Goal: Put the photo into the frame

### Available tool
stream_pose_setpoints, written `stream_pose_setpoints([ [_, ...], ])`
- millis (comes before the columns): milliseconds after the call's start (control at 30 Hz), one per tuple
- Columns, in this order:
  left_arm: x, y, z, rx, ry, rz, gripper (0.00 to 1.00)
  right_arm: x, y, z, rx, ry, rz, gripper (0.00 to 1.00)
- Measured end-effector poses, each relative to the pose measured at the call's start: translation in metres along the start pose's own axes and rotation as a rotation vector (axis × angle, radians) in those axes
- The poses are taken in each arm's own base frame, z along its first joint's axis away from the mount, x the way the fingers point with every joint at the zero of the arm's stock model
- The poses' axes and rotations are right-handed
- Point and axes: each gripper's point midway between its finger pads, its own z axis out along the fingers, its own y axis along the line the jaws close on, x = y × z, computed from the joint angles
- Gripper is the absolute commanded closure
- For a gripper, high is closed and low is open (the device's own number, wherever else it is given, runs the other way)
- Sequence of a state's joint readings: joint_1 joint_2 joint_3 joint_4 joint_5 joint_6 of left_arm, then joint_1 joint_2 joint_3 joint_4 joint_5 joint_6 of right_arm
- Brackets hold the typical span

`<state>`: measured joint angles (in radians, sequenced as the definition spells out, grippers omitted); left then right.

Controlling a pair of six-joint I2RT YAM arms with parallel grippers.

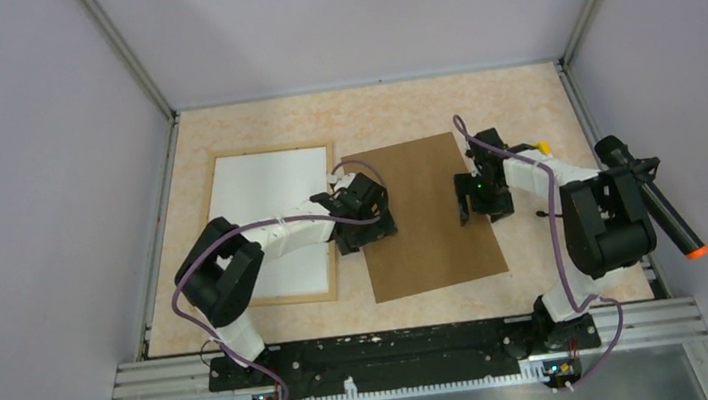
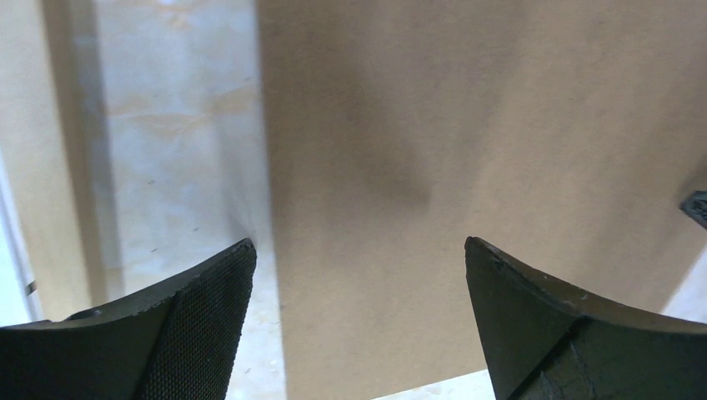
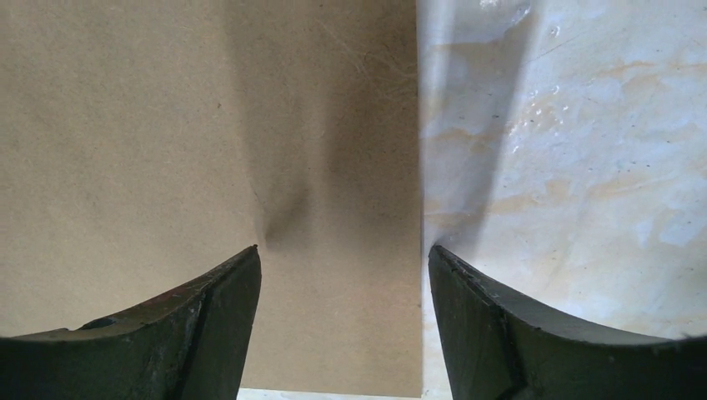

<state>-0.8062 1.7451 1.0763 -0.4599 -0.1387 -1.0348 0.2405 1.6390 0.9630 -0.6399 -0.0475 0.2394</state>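
The frame (image 1: 269, 152), light wood, lies flat at the table's left with a white sheet (image 1: 264, 200) filling it. The photo is out of view; no printed face shows. A plain brown board (image 1: 430, 242) lies in the middle. My left gripper (image 1: 363, 221) hangs open over the board's left edge, next to the frame. From the left wrist, the left gripper (image 2: 358, 250) straddles that edge of the board (image 2: 467, 125). My right gripper (image 1: 479, 201) is open over the board's right edge. In its wrist view, the right gripper (image 3: 343, 254) has board (image 3: 167, 125) and bare table between its fingers.
The marbled beige tabletop (image 1: 370, 113) is walled by grey panels on three sides. A black cylinder with an orange tip (image 1: 669, 214) sticks out beside the right arm. A small yellow item (image 1: 543, 147) peeks out behind the right wrist. A metal rail (image 1: 398, 356) runs along the front.
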Motion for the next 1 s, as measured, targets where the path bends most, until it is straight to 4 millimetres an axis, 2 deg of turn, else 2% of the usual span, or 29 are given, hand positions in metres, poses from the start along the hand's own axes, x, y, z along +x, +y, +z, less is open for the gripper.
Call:
stream_pose_setpoints([
  [133, 0.001, -0.016, 0.001, 0.085, 0.022, 0.012, 0.02, -0.002, 0.005, 0.001, -0.015, -0.01, -0.009, 0.37],
  [467, 0.003, -0.02, -0.007, 0.187, 0.155, 0.083, 0.02, -0.002, 0.002, 0.001, -0.022, -0.08, -0.002, 0.46],
  [633, 0.015, -0.019, -0.016, 0.209, 0.225, 0.091, 0.02, -0.003, 0.004, 0.0, -0.052, -0.145, 0.025, 0.47],
  [733, 0.014, -0.051, -0.039, 0.35, 0.23, 0.093, 0.01, 0.001, 0.037, -0.002, -0.222, -0.148, 0.047, 0.47],
  [800, 0.007, -0.072, -0.065, 0.453, 0.198, 0.104, 0.01, 0.006, 0.055, -0.003, -0.311, -0.14, 0.058, 0.47],
  [900, -0.007, -0.098, -0.106, 0.589, 0.134, 0.122, 0.01, 0.012, 0.067, -0.004, -0.388, -0.13, 0.082, 0.47],
  [1000, -0.017, -0.109, -0.132, 0.663, 0.085, 0.146, 0.01, 0.016, 0.072, -0.005, -0.423, -0.124, 0.097, 0.46],
])
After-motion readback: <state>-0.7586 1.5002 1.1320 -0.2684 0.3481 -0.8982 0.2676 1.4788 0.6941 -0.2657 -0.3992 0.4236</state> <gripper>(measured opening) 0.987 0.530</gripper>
